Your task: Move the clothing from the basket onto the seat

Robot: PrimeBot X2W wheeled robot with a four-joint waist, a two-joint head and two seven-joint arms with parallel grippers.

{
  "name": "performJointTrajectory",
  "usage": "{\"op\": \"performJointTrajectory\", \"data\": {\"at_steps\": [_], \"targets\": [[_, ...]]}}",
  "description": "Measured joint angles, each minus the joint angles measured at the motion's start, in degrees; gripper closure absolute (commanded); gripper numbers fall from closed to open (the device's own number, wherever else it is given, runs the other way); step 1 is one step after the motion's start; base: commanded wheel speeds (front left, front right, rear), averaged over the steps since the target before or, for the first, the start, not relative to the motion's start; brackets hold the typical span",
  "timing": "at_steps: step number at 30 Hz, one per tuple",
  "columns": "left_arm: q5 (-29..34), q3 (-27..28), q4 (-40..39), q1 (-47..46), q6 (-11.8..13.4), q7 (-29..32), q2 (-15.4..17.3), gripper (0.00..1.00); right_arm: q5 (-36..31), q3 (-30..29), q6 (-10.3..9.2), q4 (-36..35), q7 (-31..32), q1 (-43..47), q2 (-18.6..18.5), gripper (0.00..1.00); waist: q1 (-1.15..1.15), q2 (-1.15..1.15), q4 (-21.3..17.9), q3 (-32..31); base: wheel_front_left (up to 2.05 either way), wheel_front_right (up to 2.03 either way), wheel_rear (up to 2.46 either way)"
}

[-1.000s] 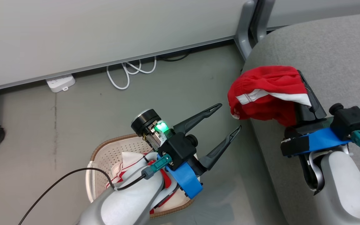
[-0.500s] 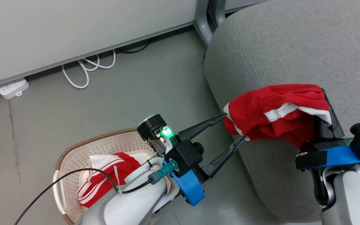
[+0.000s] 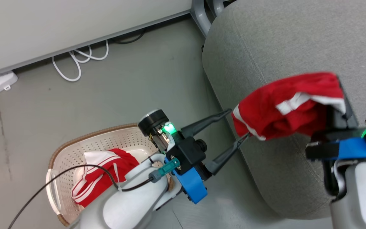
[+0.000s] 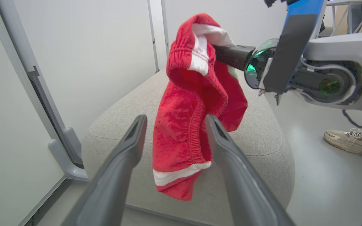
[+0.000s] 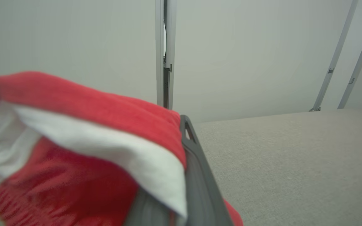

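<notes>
The red shorts (image 3: 284,108) hang at the right of the head view, over the near edge of the grey seat (image 3: 265,38). They are light, limp cloth that sags wherever it is unsupported, so the gathered waistband or a bunched fold looks the surest hold. The right gripper (image 5: 184,125) reaches in from the lower right, jaws clamped on the white-trimmed upper fold. The left gripper (image 3: 239,123) points up-right from centre frame, jaws wide apart, flanking the dangling hem. A striped red garment (image 3: 106,171) lies in the basket (image 3: 84,140), lower left.
</notes>
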Motion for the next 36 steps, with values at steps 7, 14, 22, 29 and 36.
{"op": "performJointTrajectory", "data": {"at_steps": [7,14,22,29,36], "targets": [[1.15,1.33,-1.25,-3.03,0.0,0.0,1.82,0.0,-1.19,-0.13,0.0,-3.3,0.0,-10.11,-3.97,1.0,0.01,0.0,0.37,4.29,0.0,0.0,0.0],[2.09,1.38,-3.11,-8.71,0.0,0.0,5.03,0.0,-1.52,-5.32,0.0,-4.93,0.0,-23.7,-10.91,1.0,0.01,0.0,0.99,12.2,0.0,0.0,0.0],[2.63,1.96,-5.39,-12.89,0.0,0.53,8.31,0.0,-0.09,-14.23,0.0,-2.4,0.0,-35.01,-19.98,1.0,0.01,0.0,1.89,21.66,0.0,0.0,0.0],[3.02,2.33,-7.17,-14.73,0.02,1.37,10.21,0.0,0.49,-18.44,0.0,5.03,0.0,-38.34,-24.34,1.0,0.01,0.0,2.45,27.87,0.0,0.0,0.0],[3.03,2.2,-8.05,-14.85,0.36,1.53,10.93,0.0,-0.86,-20.68,0.0,11.94,0.0,-35.72,-22.24,1.0,0.02,0.0,3.13,30.54,0.0,0.0,0.0]]}}
